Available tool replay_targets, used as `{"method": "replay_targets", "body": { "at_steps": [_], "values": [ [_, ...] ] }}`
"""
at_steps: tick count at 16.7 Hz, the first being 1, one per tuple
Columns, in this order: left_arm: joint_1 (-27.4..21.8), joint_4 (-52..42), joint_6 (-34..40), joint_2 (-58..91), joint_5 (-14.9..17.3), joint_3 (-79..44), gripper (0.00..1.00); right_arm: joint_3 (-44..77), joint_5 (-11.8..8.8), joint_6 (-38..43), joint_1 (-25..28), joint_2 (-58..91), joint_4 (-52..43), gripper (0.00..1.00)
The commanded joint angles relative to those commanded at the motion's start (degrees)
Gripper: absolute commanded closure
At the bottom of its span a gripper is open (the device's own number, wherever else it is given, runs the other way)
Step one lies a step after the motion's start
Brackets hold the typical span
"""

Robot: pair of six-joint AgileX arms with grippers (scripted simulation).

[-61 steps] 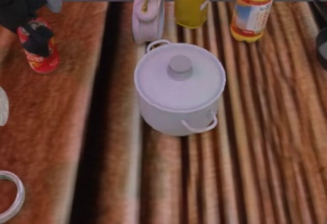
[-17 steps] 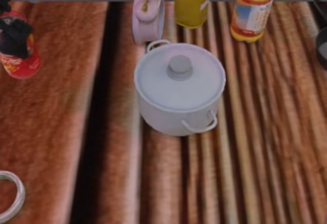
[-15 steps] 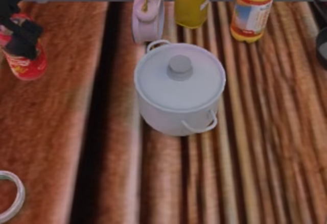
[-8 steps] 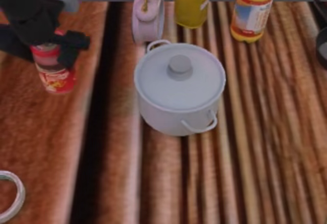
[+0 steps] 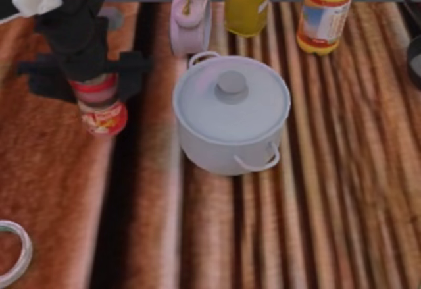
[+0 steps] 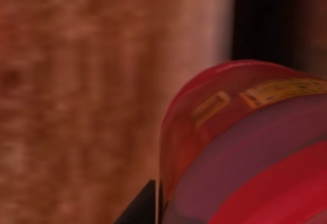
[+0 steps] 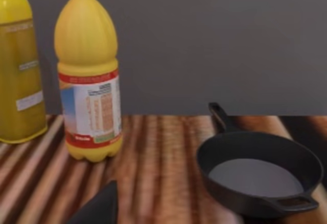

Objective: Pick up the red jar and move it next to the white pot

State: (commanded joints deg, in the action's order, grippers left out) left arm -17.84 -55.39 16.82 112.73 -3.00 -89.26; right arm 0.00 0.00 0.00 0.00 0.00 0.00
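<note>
L gripper [image 5: 89, 78] clamping red jar [image 5: 102, 108], open gap to white pot [image 5: 230, 121]

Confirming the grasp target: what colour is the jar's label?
Red, yellow and white on the red jar, clearest in the top view.

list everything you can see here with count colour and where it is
red jar: 1, red with red lid, top view's left, gripped from above
white pot: 1, white, lidded, table centre
small jug: 1, pale white, back edge, behind the pot
yellow bottles: 2, yellow, back edge, right of the jug
frying pan: 1, black, far right edge
ring: 1, white, front left corner
table: 1, brown striped wood
left hand: 1, black, shut on the jar
right hand: not in view; only a dark sliver shows in its wrist view
</note>
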Motion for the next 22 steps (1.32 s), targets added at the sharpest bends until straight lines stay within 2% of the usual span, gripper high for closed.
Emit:
{"method": "replay_targets", "body": {
  "at_steps": [6, 12, 17, 22],
  "values": [
    [0.2, 0.2, 0.1, 0.3, 0.0, 0.1, 1.0, 0.0, 0.0, 0.0, 0.0, 0.0, 0.0, 0.0],
    [0.3, 8.8, -0.2, 3.8, 0.0, 4.7, 1.0, 0.0, 0.0, 0.0, 0.0, 0.0, 0.0, 0.0],
    [0.3, 9.7, -0.2, 4.3, 0.1, 5.3, 1.0, 0.0, 0.0, 0.0, 0.0, 0.0, 0.0, 0.0],
    [0.3, 9.7, -0.2, 4.3, 0.1, 5.3, 0.62, 0.0, 0.0, 0.0, 0.0, 0.0, 0.0, 0.0]
  ]
}}
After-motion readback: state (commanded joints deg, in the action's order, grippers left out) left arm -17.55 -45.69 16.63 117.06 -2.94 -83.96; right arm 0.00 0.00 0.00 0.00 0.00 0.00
